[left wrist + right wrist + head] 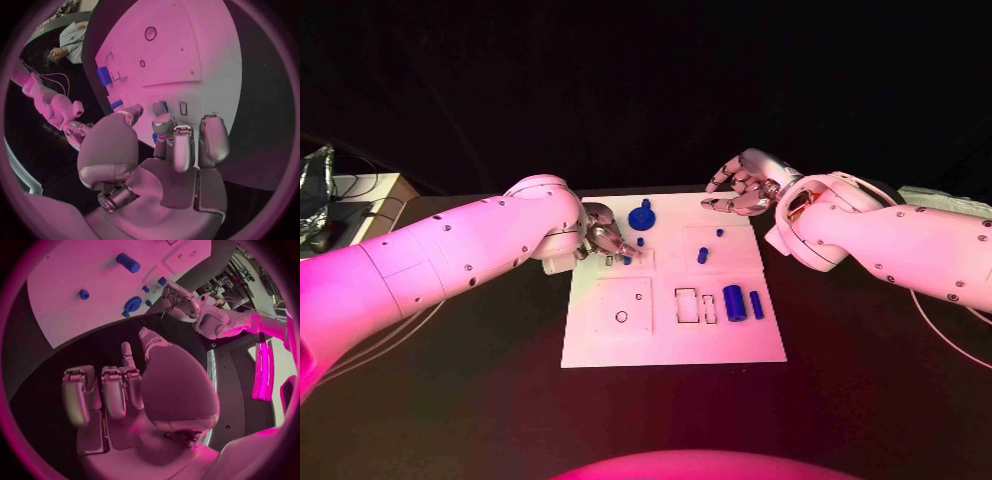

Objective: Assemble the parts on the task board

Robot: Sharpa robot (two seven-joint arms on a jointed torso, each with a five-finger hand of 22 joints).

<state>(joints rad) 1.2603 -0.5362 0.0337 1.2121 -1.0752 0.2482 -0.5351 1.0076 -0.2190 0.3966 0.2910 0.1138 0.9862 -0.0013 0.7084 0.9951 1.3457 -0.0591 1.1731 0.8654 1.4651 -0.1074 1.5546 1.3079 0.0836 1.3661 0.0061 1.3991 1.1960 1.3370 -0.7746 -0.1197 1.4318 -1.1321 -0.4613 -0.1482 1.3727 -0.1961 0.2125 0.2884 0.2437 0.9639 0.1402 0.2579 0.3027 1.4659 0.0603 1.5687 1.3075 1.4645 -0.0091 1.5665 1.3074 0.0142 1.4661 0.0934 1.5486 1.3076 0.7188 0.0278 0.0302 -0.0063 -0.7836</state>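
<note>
The white task board (pixel 672 335) lies mid-table. My left hand (pixel 603 238) hovers over its far left part, fingers curled beside two small blue pegs (pixel 627 260) (pixel 640 241). In the left wrist view a blue peg (pixel 160 107) stands just past the fingertips (pixel 164 122); whether one is pinched is unclear. A blue knob (pixel 643 215) sits further back. My right hand (pixel 740 190) hangs at the far right corner, fingers loosely bent, holding nothing. A fat blue cylinder (pixel 734 302) and a thin blue bar (pixel 756 305) lie on the board's right, a short peg (pixel 702 255) in the middle.
A pale box (pixel 365 200) with cables stands at the table's far left. A thin cable (pixel 942 330) trails over the black table on the right. Outlined slots (pixel 687 305) and a ring mark (pixel 620 317) mark the board's near half.
</note>
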